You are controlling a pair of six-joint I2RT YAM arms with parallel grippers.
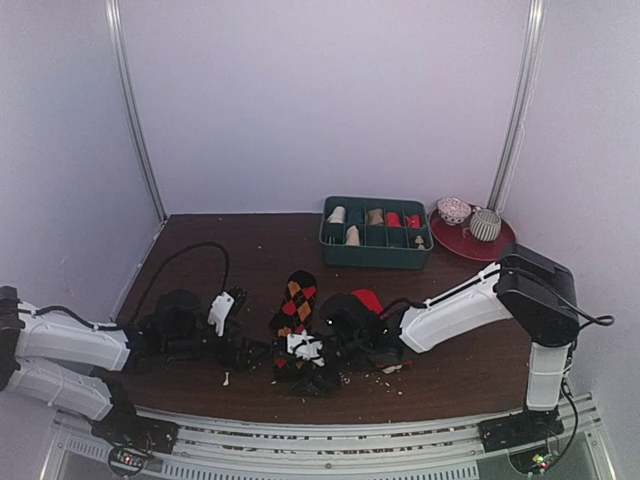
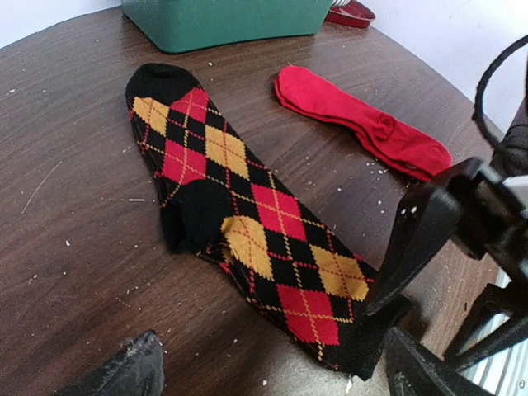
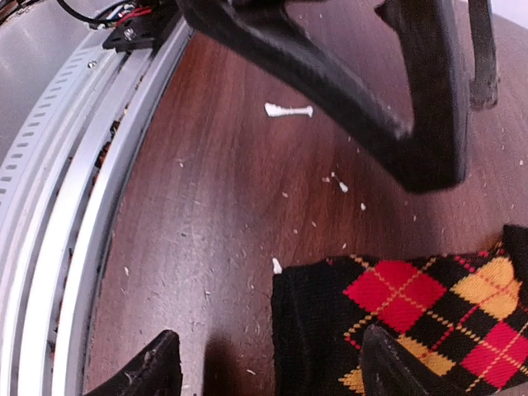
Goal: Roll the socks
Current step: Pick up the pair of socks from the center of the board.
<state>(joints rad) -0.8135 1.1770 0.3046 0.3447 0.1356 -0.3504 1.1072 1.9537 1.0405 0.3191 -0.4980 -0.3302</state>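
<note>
The black sock with orange-and-red argyle diamonds [image 2: 239,214] lies flat and lengthwise on the brown table, its black cuff [image 3: 313,322] nearest the arms. The plain red sock [image 2: 363,124] lies flat beside it, partly hidden under the right arm in the top view [image 1: 368,298]. My left gripper [image 2: 272,379] is open, with the cuff end of the argyle sock [image 1: 297,300] lying between its wide-set fingers. My right gripper [image 3: 268,371] is open too and straddles the cuff's edge, one finger [image 3: 396,363] over the fabric, the other [image 3: 140,371] over bare wood. The two grippers [image 1: 255,352] [image 1: 308,352] face each other closely.
A green divided tray [image 1: 375,258] with small beige and red bundles stands at the back. A red plate [image 1: 470,245] with two cups stands right of it. The metal rail [image 3: 58,206] runs along the near table edge. White crumbs dot the wood.
</note>
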